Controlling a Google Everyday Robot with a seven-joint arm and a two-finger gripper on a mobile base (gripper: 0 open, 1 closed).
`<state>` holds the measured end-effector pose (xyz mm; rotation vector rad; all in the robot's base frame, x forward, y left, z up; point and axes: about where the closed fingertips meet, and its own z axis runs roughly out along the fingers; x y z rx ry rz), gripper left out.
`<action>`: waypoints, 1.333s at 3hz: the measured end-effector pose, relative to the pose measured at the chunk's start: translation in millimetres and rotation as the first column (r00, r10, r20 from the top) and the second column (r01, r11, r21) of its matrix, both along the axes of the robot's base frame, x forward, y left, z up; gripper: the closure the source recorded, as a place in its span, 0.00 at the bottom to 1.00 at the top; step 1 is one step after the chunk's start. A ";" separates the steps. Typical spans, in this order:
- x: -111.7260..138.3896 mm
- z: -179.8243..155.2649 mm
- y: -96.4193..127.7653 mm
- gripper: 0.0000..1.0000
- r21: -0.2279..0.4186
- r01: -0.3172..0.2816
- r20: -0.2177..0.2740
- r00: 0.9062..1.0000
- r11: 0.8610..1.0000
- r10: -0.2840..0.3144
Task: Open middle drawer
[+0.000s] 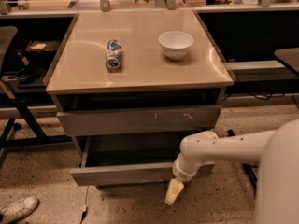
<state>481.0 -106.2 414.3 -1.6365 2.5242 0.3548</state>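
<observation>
Shoe: a white shoe (17, 208) lies on the floor in the bottom left corner, well apart from the cabinet. It probably belongs to a person outside the view.
Black frame: a dark frame (23, 120) stands near the left side of the cabinet, so there is less room on that side.
Can: a drink can (113, 55) lies on its side on the cabinet top (140, 76), left of the centre, with one end toward the front edge. I judge that it could roll if the cabinet is shaken.
Bowl: a white bowl (175, 44) stands upright toward the back right of the top, apart from the can.
Scratched drawer front: this front (117, 120) sits just under the front edge of the top, with a dark gap above it. It is not the one to open.
Middle drawer: the middle drawer (126, 174) is below the scratched front and stands clearly forward of it, so its dark inside shows from above. The task looks mostly done.
Gripper: the gripper (174, 192) hangs at the right end of the middle drawer front, just under its lower edge, pointing at the floor. I cannot tell if it is open or closed, or if it holds anything. The front has no handle, so this low edge is probably the only place to pull.
Arm: the white arm (224, 146) reaches in from the right, over the drawer's right front corner.
Room: the floor in front of the drawer gives space, but the robot body (280, 181) fills the right side.
</observation>
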 end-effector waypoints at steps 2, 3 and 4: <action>-73.2 23.0 -4.8 0.00 0.066 -0.009 -0.094 0.996 0.998 0.015; -80.4 24.6 -5.0 0.00 0.077 -0.003 -0.107 0.994 0.997 0.011; -85.9 29.4 -1.4 0.00 0.118 -0.017 -0.113 0.993 0.993 0.030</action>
